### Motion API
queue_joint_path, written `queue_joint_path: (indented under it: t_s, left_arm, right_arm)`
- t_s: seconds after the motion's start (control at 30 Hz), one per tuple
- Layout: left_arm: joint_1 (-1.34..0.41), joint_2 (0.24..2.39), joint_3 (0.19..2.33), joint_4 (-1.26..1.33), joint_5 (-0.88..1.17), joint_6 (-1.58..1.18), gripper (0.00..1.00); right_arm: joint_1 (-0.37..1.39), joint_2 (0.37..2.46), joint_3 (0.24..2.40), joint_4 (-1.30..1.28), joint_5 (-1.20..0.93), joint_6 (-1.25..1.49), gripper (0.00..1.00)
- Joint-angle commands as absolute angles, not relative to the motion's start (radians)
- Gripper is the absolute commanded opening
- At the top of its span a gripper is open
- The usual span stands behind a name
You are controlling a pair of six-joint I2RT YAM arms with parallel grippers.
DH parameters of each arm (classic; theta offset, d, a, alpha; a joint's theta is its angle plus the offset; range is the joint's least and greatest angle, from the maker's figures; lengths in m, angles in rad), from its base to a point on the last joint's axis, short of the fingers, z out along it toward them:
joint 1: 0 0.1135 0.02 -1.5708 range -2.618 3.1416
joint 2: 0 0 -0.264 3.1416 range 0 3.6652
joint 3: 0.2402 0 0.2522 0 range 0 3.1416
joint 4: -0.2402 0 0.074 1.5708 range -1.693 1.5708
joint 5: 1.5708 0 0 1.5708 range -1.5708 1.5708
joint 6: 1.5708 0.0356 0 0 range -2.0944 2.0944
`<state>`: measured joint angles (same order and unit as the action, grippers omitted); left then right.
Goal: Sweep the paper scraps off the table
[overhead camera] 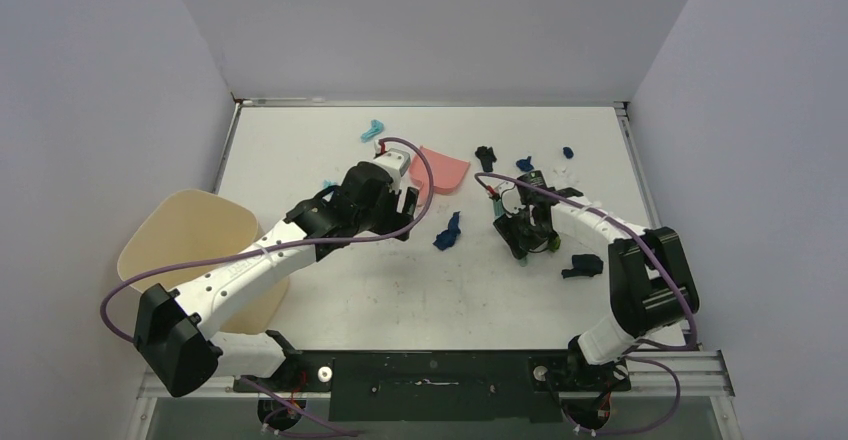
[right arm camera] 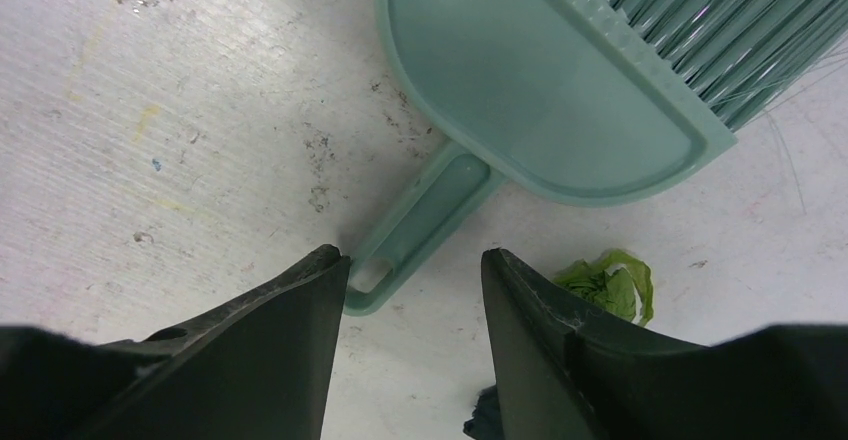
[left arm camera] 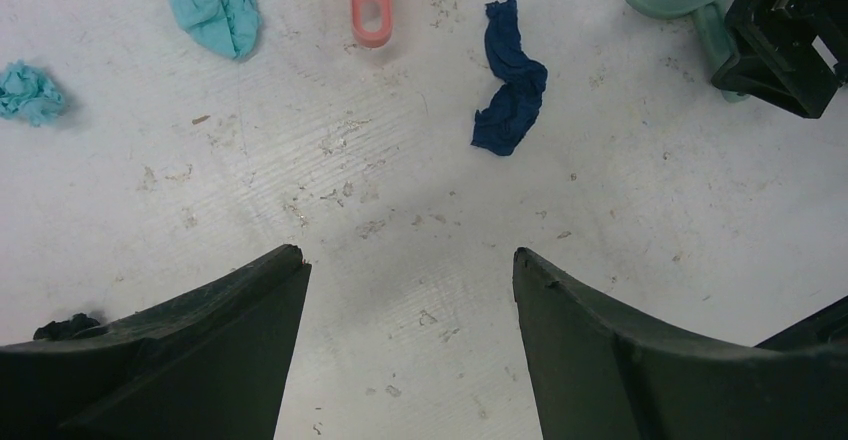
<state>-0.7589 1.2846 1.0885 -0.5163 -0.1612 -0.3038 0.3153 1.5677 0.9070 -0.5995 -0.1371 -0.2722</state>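
Paper scraps lie scattered on the white table (overhead camera: 330, 290): a dark blue wad (overhead camera: 447, 232) in the middle, a dark one (overhead camera: 582, 265) at the right, several small ones (overhead camera: 525, 163) at the back right, a teal one (overhead camera: 372, 130) at the back. My left gripper (overhead camera: 408, 205) is open and empty, high over bare table (left arm camera: 408, 260); ahead of it are the blue wad (left arm camera: 512, 80), two teal wads (left arm camera: 212, 12) and the pink dustpan's handle (left arm camera: 370, 0). My right gripper (right arm camera: 415, 258) is open, with the teal brush's handle end (right arm camera: 420, 225) at its left fingertip. A green wad (right arm camera: 610, 285) lies beside the right finger.
The pink dustpan (overhead camera: 445, 170) lies flat behind the left gripper. A beige bin (overhead camera: 190, 250) stands off the table's left edge. The brush head (right arm camera: 540, 90) lies ahead of the right gripper. Grey walls close in the back and both sides.
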Motion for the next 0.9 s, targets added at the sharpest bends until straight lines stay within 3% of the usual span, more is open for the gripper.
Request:
queue_joint_path:
  t_s: [0.0, 0.2, 0.57, 0.87]
  left_arm:
    - [-0.764, 1.256, 1.095, -0.505, -0.176, -0.307, 0.73]
    - [-0.765, 1.234, 1.086, -0.510, -0.185, -0.308, 0.73]
    - [-0.765, 1.176, 0.984, -0.433, -0.151, -0.331, 0.73]
    - [-0.873, 1.132, 0.890, -0.230, -0.067, -0.307, 0.72]
  right_arm:
    - [0.318, 1.598, 0.926, -0.584, -0.108, -0.260, 0.51]
    - [0.318, 1.622, 0.934, -0.589, -0.105, -0.258, 0.42]
    - [0.316, 1.518, 0.924, -0.626, -0.067, -0.283, 0.06]
    - [0.293, 1.376, 0.986, -0.731, -0.101, -0.331, 0.05]
